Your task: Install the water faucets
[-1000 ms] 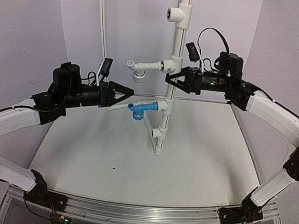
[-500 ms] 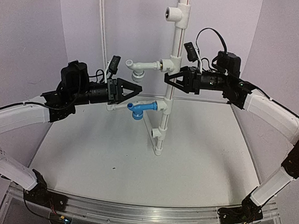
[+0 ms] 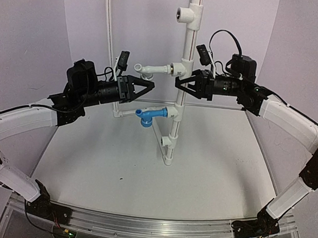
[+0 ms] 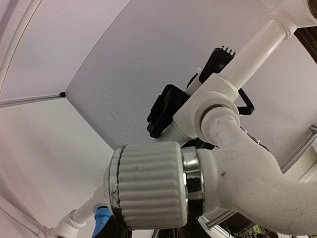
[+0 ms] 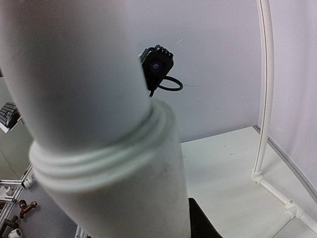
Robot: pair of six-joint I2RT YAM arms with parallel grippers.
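Up from beside the blue faucet (image 3: 151, 115), the left gripper (image 3: 149, 86) now sits at the spout end of the white faucet (image 3: 161, 69). Its wrist view is filled by the ribbed handle knob (image 4: 148, 183) just ahead. Its fingers have narrowed during the climb and seem to bracket that knob, but neither view shows whether they press on it, so I cannot tell if it is gripped.

The right gripper (image 3: 178, 84) has not shifted; its fingers are closed around the upright pipe (image 3: 173, 132), bracing it just below the white faucet's fitting (image 3: 178, 70).

Both faucets stick out leftward from their fittings on the pipe, the white above the blue. Judging by this, work on the blue one is finished and attention has passed to the white, probably to twist it tight or square its spout.
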